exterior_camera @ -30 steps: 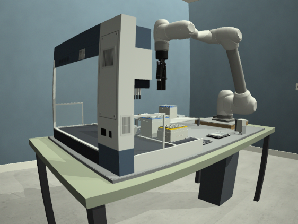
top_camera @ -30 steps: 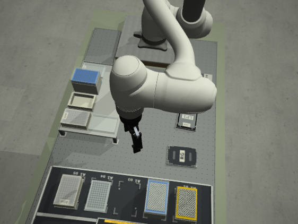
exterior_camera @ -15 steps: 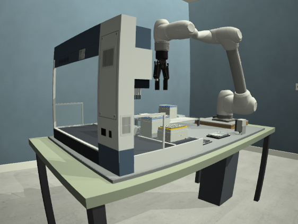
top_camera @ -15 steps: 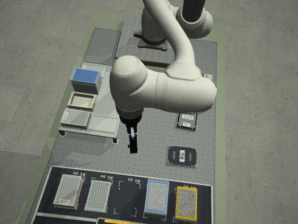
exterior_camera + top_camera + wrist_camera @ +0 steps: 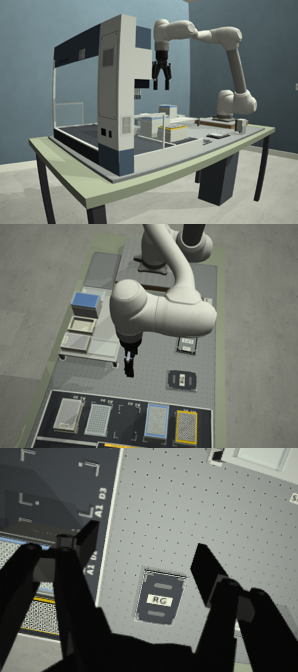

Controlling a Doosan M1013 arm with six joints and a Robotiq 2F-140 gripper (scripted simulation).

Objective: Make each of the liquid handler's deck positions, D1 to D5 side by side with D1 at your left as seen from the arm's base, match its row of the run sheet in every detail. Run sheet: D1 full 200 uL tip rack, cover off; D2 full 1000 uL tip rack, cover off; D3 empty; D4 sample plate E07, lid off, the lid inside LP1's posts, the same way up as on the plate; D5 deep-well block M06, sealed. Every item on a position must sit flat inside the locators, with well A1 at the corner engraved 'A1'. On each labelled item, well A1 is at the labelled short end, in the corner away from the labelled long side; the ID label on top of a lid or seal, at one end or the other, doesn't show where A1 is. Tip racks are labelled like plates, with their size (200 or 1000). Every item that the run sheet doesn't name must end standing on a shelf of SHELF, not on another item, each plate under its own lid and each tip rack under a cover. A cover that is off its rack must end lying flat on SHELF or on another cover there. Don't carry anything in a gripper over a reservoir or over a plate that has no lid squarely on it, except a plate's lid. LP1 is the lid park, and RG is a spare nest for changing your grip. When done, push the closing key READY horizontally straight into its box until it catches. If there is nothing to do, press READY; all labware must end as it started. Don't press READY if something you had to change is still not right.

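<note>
My gripper (image 5: 129,368) hangs open and empty, high above the bare breadboard between the shelf and the RG nest (image 5: 182,380). It also shows in the side view (image 5: 160,86) and in the wrist view (image 5: 145,555), with RG (image 5: 161,600) below it. On the deck, D5 holds a sealed deep-well block (image 5: 67,418). D4 holds a sample plate (image 5: 98,420) with open wells. D3 (image 5: 129,420) is empty. D2 holds a blue-rimmed tip rack (image 5: 157,420) and D1 a yellow-rimmed tip rack (image 5: 186,427), both uncovered. The LP1 nest (image 5: 186,344) seems to hold a clear lid.
SHELF at the left holds a blue-topped rack with no cover or tips, an open beige tray (image 5: 82,325), a lidded plate (image 5: 75,342) and clear covers (image 5: 104,347). The liquid handler's tall frame (image 5: 116,93) stands over the deck. The READY box (image 5: 240,126) is near the arm's base.
</note>
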